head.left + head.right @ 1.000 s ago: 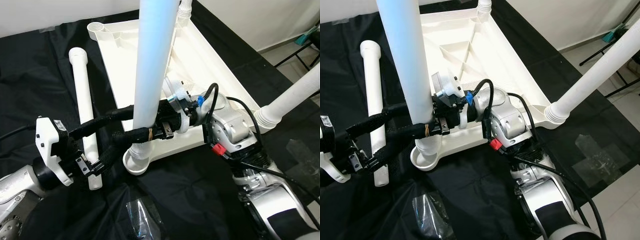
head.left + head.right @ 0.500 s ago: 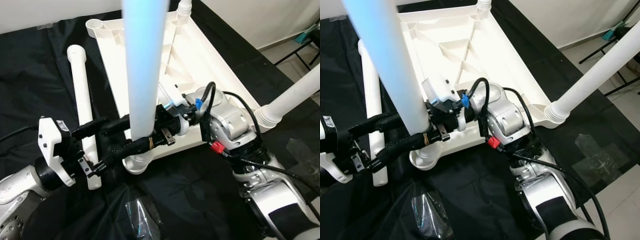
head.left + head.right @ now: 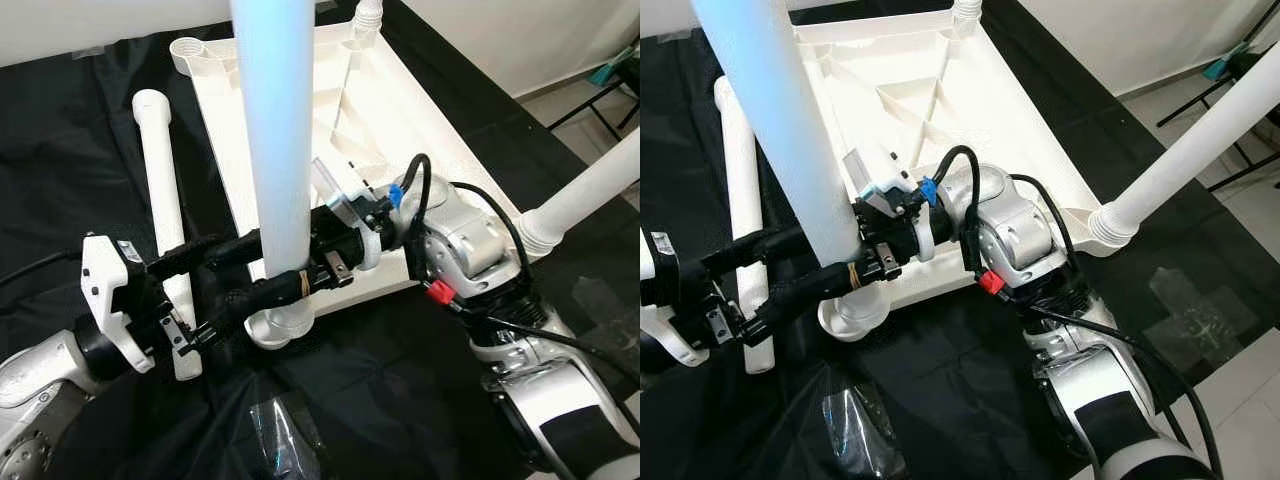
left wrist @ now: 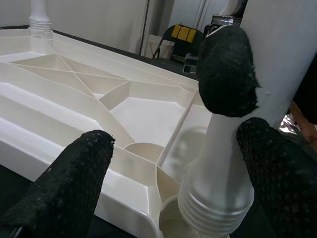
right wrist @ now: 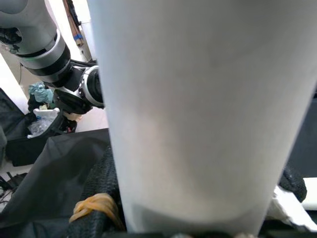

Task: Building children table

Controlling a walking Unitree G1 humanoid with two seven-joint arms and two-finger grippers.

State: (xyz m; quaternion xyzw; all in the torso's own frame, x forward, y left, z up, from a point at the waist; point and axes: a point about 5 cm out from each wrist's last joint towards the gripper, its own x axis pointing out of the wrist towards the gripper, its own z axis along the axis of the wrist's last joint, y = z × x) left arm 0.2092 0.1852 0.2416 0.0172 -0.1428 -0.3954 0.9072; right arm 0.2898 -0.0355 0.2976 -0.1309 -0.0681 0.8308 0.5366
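Observation:
The white table top (image 3: 420,130) lies upside down on black cloth. A white leg (image 3: 275,130) stands nearly upright at its near left corner socket (image 3: 262,332). The leg's ribbed end (image 4: 218,208) sits at the socket's mouth; how deep it goes I cannot tell. My right gripper (image 3: 292,262) reaches in from the right and is shut on the leg low down, the leg (image 5: 208,109) close before its camera. My left gripper (image 3: 245,272) comes from the left, open, its fingers (image 4: 74,183) stopping short of the leg's base.
A loose leg (image 3: 160,190) lies on the cloth left of the table top. Fitted legs rise at the near right corner (image 3: 590,190) and the far corner (image 3: 368,12). The far left socket (image 3: 188,48) holds nothing. A clear plastic bag (image 3: 280,440) lies near my feet.
The held leg has swung from leaning right to nearly upright, its top moving left. My right wrist has turned with it. The left gripper stays near the leg's base.

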